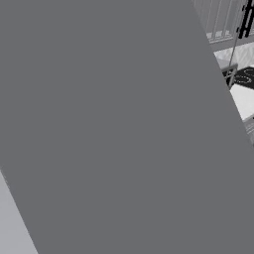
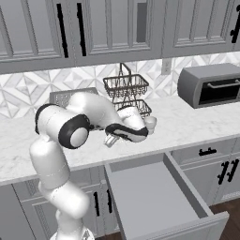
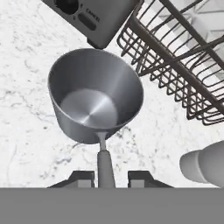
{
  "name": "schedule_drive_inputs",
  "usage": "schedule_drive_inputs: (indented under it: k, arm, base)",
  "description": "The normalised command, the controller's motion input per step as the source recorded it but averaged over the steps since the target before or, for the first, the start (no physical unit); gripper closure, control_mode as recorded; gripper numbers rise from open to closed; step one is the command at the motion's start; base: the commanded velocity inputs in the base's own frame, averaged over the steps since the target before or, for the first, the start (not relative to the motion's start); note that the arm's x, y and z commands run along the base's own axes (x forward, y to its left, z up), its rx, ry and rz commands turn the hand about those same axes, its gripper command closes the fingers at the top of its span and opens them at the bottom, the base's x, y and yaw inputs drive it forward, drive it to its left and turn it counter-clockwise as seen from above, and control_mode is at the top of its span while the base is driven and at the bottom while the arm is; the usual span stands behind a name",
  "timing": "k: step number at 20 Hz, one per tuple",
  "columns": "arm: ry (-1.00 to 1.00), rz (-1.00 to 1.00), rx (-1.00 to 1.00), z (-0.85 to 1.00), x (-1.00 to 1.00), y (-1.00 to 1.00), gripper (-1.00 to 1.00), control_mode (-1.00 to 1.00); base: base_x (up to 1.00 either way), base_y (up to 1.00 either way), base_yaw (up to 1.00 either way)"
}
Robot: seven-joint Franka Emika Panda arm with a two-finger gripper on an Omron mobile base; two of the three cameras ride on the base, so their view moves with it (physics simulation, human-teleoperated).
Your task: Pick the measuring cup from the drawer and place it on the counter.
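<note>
The pincer [image 3: 105,179] is reaching out over the desk [image 3: 26,109], and its two dark fingertips [image 3: 81,179] are sitting on either side of the thin handle of the measuring cup [image 3: 94,94]. They are narrowly parted with the handle between them, though whether they are actually pressing on it is hard to tell. The steel cup is lying mouth toward the hand camera, just above or on the marble. A dark wire basket [image 3: 179,61] is standing close beside it, and a grey appliance [image 3: 94,17] is sitting just beyond. In the right base view the arm [image 2: 70,126] is bending over the desk [image 2: 187,126] in front of the basket [image 2: 125,86], above the drawer [image 2: 154,197], which is standing pulled out. A toaster oven [image 2: 211,86] is sitting to the right.
</note>
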Motion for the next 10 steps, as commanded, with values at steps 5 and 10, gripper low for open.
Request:
schedule_drive_inputs:
  k: [5, 10]
  arm:
    - [0.0, 0.12, 0.03, -0.29, 0.16, 0.0, -1.0, -1.0]
    - [-0.07, 0.04, 0.01, 0.49, -0.27, -0.04, -1.0, -1.0]
  base:
    - [0.0, 0.0, 0.0]
    - [0.0, 0.0, 0.0]
